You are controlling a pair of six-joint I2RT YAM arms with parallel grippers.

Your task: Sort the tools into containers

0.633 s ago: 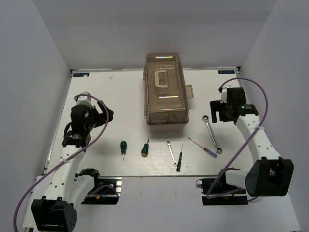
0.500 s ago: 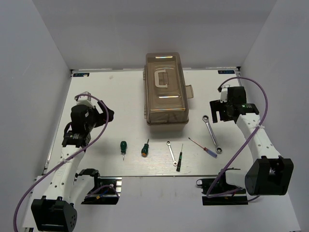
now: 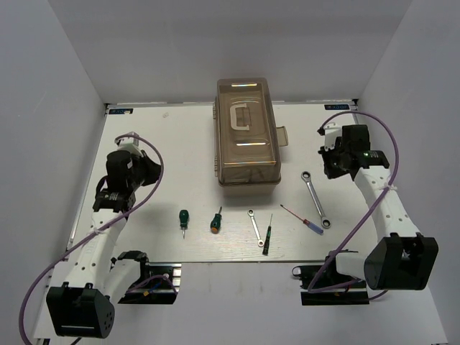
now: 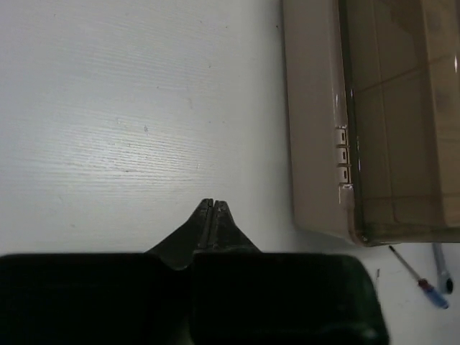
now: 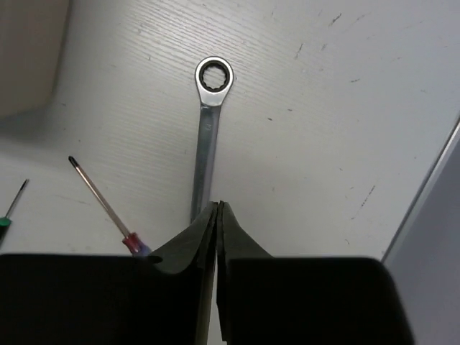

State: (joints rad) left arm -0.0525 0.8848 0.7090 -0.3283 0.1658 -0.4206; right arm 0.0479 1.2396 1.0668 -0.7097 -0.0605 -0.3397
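1. At 12 o'clock on the counter [image 3: 154,133] the toolbox [image 3: 244,133] sits with its brown lid [image 3: 248,154] closed. The tools lie in a loose row toward 6 o'clock, none sorted yet: outer green screwdriver [image 3: 184,218], inner green screwdriver [image 3: 215,221], small wrench [image 3: 256,228], black screwdriver [image 3: 267,234].
2. Risk — with the lid down no compartment is reachable, so a tool carried over would have nowhere to go. I judge the box must be opened first.
3. Risk — the large wrench [image 5: 207,136] lies flat and thin, its lower end just beside the blue handle of the red-and-blue screwdriver [image 5: 100,205]. A descent with the tips together would likely shove it rather than grip it, and could knock that neighbour askew.
4. Right pincer [image 5: 218,208], near 3 o'clock: the fingers are pressed together with no gap and hold nothing. The tips line up over the large wrench's shaft in the wrist view; they do not touch it.
5. Left pincer [image 4: 213,207], near 9 o'clock: likewise pinched closed and empty, over bare counter, with the toolbox's side wall apart toward its 2 o'clock.
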